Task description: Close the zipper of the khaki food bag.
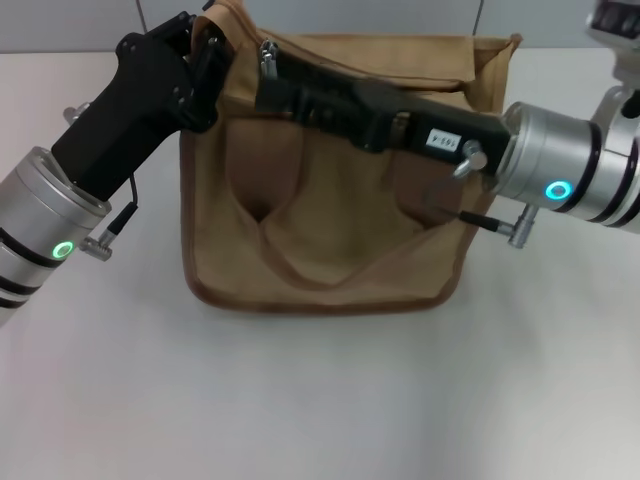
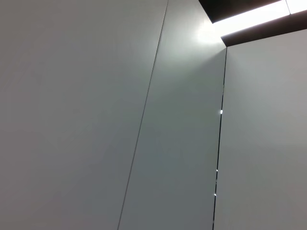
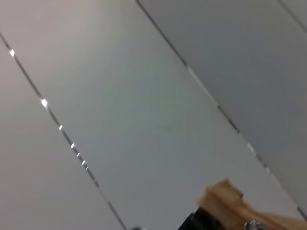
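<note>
The khaki food bag [image 1: 330, 220] stands on the white table in the head view, with its strap patches and looped handle facing me. My left gripper [image 1: 207, 50] is at the bag's top left corner and is shut on the fabric there. My right gripper [image 1: 266, 85] reaches across the bag's top to its left end. It is part open at the zipper's silver pull tab [image 1: 268, 57], which sticks up above the fingers. My right arm hides most of the zipper line. A tan bit of the bag [image 3: 225, 201] shows in the right wrist view.
The white table [image 1: 320, 400] spreads in front of and beside the bag. A grey wall runs behind it. The left wrist view shows only wall panels and a ceiling light [image 2: 254, 17].
</note>
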Available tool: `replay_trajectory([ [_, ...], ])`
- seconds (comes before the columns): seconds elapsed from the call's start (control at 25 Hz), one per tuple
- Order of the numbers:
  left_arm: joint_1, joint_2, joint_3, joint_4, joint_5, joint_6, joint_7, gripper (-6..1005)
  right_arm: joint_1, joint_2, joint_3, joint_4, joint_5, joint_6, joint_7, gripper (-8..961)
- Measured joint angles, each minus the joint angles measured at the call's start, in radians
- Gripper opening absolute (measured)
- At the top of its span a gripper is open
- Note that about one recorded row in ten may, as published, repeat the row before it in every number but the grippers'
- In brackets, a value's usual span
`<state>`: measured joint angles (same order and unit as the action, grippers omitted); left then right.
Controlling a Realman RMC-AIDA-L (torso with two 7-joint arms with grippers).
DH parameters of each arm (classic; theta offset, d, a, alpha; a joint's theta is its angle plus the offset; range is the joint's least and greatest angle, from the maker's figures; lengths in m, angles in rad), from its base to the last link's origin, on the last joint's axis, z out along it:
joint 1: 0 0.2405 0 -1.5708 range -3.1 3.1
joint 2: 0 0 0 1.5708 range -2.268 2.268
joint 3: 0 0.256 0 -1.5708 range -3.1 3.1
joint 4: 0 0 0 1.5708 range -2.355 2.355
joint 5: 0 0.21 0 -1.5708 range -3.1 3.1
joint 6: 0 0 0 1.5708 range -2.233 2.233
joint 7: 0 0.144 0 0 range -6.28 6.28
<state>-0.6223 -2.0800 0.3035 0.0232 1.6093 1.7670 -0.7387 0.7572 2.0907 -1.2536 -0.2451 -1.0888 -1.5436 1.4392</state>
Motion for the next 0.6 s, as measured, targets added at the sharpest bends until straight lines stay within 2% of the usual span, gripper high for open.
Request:
replay_trajectory([
  [0.44, -0.002, 0.000, 0.000, 0.000, 0.000, -0.001, 0.000, 31, -0.002, 0.002, -0.013, 0.000, 0.031, 0.027, 0.001, 643],
  [0.6, 0.002, 0.000, 0.000, 0.000, 0.000, -0.001, 0.001, 31, 0.002, 0.002, -0.030, -0.006, 0.032, -0.002, 0.001, 641],
])
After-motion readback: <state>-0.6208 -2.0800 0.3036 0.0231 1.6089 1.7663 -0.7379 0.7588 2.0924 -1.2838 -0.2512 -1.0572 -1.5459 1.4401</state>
